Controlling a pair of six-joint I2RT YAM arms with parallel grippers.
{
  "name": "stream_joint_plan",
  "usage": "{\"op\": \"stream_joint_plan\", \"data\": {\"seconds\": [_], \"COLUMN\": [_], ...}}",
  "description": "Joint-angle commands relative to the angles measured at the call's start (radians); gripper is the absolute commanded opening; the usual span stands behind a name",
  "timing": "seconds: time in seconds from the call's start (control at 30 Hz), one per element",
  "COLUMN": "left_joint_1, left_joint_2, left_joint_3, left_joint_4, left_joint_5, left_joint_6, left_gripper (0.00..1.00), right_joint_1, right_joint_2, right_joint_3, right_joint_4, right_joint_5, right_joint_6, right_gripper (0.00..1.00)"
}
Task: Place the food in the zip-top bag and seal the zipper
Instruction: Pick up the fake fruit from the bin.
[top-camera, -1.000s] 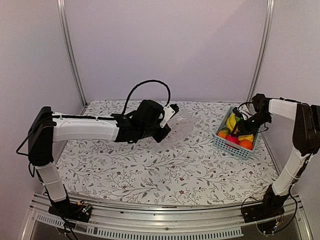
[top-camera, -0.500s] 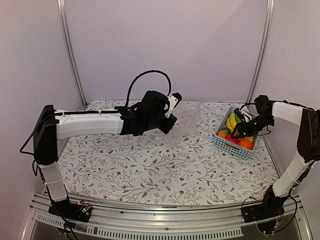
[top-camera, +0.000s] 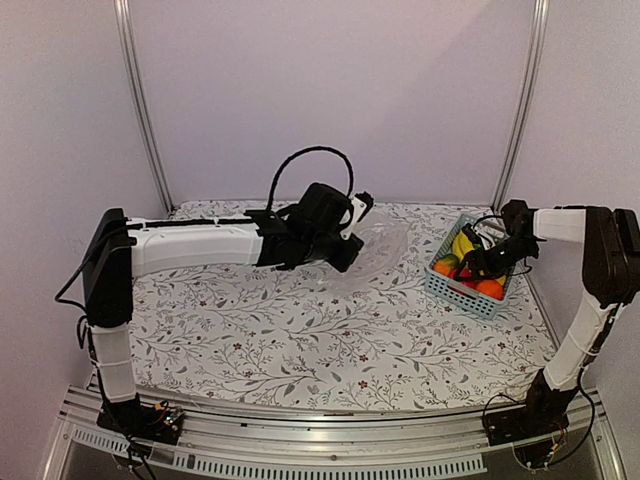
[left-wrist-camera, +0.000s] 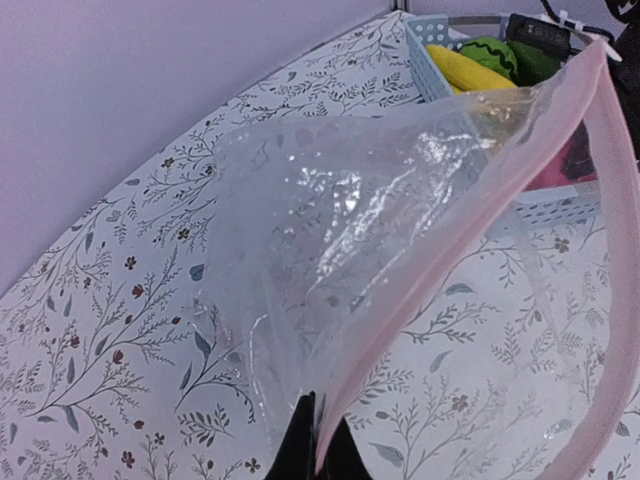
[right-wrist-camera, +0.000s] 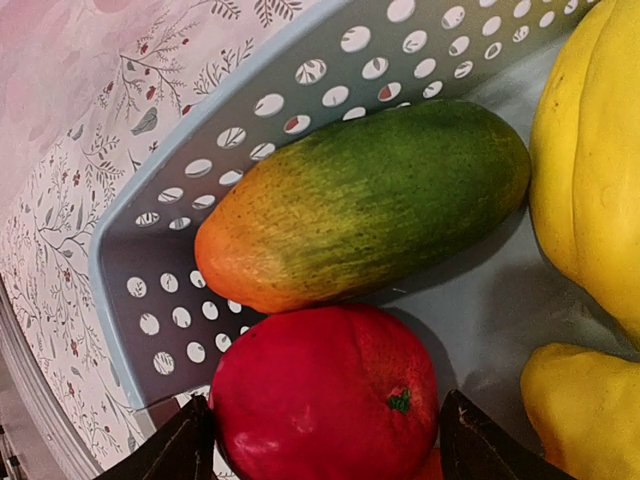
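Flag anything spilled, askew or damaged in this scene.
Nothing stands out. The food sits inside the basket, with none spilled on the table. The zip-top bag, pinched in the left pincer, is crinkled but shows no tear. The right pincer straddles the red fruit.

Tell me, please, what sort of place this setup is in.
Probably a robot test booth rather than a real kitchen: plain lilac walls with metal corner rails, a floral-print table, and toy fruit in a light-blue slotted basket.
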Motion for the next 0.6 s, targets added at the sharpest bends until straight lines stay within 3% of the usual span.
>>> {"op": "stream_joint_plan", "data": {"seconds": [0.0,0.13,0.33,0.57], "left_joint_1": [-0.013,-0.017,-0.019,-0.018], "left_joint_2": [0.018,0.03,0.044,0.063], "left_joint_3": [0.027,0.039,0.058,0.083], "left_joint_4": [-0.029,-0.032,-0.03,-0.033], "left_joint_5": [0.013,0.017,0.008,-0.009], "left_joint_6": [-0.014,-0.02,-0.031,-0.044], "left_gripper": [0.0,0.0,0.0,0.0], "right_joint_1": [-0.002,-0.002,-0.004,-0.01], "right_joint_2": [0.038,0.045,0.017,-0.071], "right_joint_3": [0.006,-0.001,-0.004,0.002], "right_joint_4": [-0.004,-0.003,-0.005,-0.008], "right_joint_5": [-0.019,-0.019,-0.015,0.024], "right_joint_6": [0.021,0.019,0.017,0.014], "right_gripper": [0.76,0.75,0.59,0.51]}}
